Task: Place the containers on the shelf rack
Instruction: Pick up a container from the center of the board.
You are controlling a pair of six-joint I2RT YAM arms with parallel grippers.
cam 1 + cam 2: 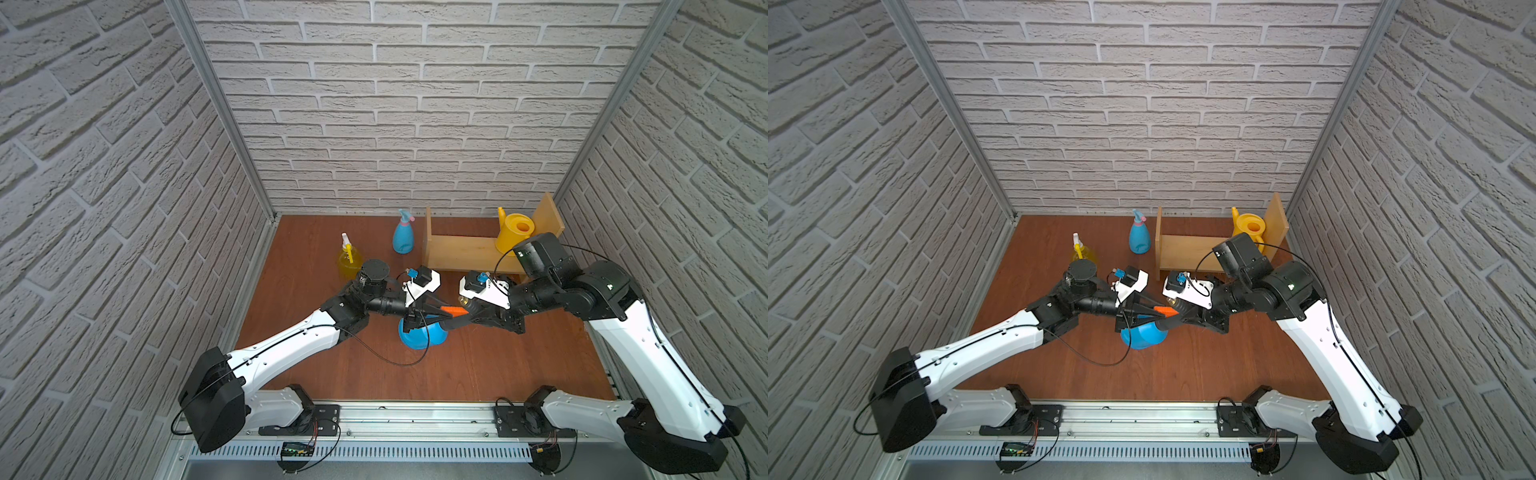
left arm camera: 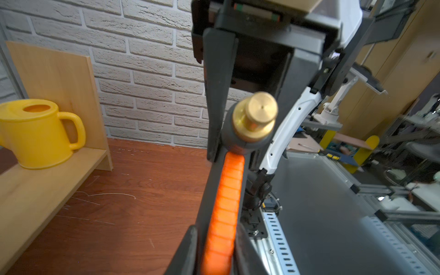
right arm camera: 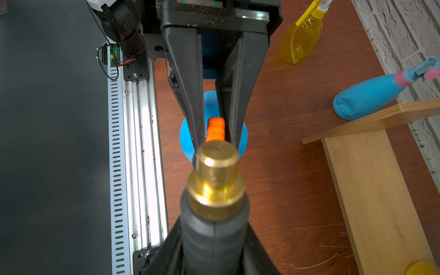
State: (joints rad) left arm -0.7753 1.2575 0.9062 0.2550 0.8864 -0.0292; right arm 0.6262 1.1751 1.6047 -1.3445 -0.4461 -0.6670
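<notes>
The blue pressure sprayer point(image 1: 419, 336) is at mid-table. My left gripper point(image 1: 446, 311) is shut on the sprayer's orange lever point(image 2: 223, 214). My right gripper point(image 1: 467, 309) is shut on its black nozzle neck, just behind the brass tip point(image 3: 217, 164). In the wrist views the left gripper point(image 2: 217, 240) and right gripper point(image 3: 213, 238) face each other. The shelf rack point(image 1: 461, 249) stands at the back right. The yellow watering can point(image 1: 515, 235) sits on the right end of its board. The light-blue spray bottle point(image 1: 403, 235) and the yellow spray bottle point(image 1: 348, 259) stand on the table left of the rack.
Brick-pattern walls enclose the brown table point(image 1: 478, 365) on three sides. A metal rail point(image 1: 415, 415) with both arm bases runs along the front edge. The left arm's black cable point(image 1: 386, 357) loops over the table beside the sprayer.
</notes>
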